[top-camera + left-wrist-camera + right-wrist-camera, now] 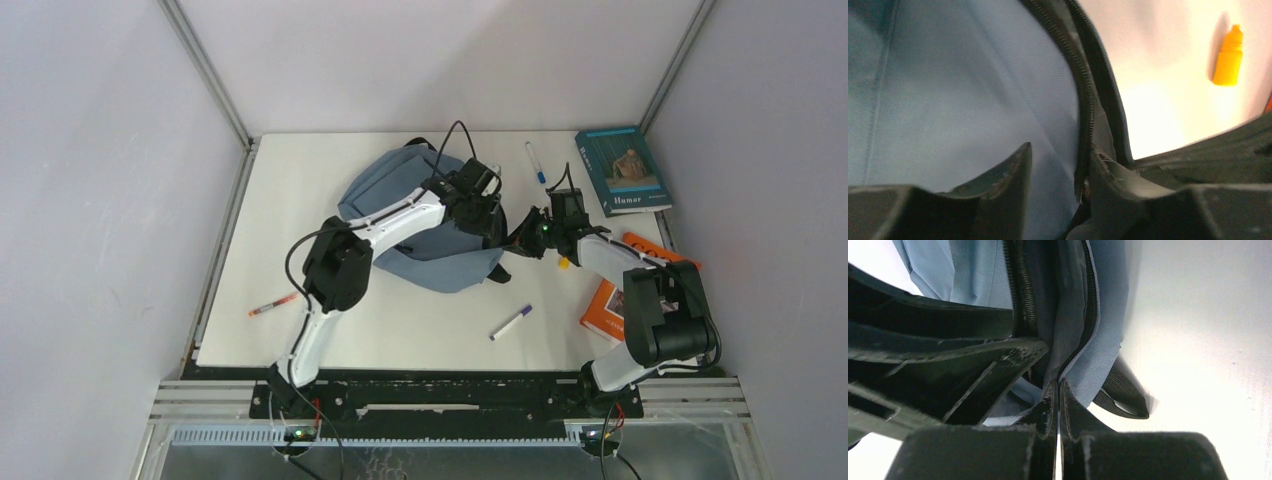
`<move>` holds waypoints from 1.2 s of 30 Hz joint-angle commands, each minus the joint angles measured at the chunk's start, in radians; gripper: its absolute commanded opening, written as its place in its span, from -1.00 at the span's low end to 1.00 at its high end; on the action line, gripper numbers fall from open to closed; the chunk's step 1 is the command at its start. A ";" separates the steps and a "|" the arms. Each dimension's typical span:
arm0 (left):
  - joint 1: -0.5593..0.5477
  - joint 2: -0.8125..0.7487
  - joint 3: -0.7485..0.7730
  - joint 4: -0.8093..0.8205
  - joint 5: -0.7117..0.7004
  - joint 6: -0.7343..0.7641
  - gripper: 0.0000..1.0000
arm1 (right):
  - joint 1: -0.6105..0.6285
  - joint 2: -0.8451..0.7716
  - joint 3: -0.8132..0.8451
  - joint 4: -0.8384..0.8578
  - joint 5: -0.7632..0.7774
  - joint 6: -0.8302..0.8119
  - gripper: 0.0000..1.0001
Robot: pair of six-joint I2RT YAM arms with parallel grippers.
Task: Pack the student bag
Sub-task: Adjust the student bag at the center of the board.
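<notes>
The student bag point(415, 215) is a soft grey-blue backpack lying at the middle of the table, its black zipper point(1082, 90) running along an open edge. My left gripper point(487, 205) sits on the bag's right side. In the left wrist view the left gripper point(1060, 162) has its jaws apart astride blue fabric, the right finger against the zipper. My right gripper point(522, 240) reaches in from the right. In the right wrist view the right gripper point(1058, 390) is shut, its tips pinching the bag's point(1098, 340) zippered edge above a black strap point(1120, 395).
A blue book point(623, 168) and a blue marker point(536, 160) lie at the back right. An orange book point(612, 300) lies under my right arm. A small orange bottle point(1228, 62) stands beside the bag. A purple marker point(511, 322) and a red pen point(272, 305) lie nearer the front.
</notes>
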 commanded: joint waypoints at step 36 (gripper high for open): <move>0.410 -0.190 0.363 -0.331 0.482 0.290 -1.00 | 0.079 0.187 0.228 0.177 0.145 0.015 -1.00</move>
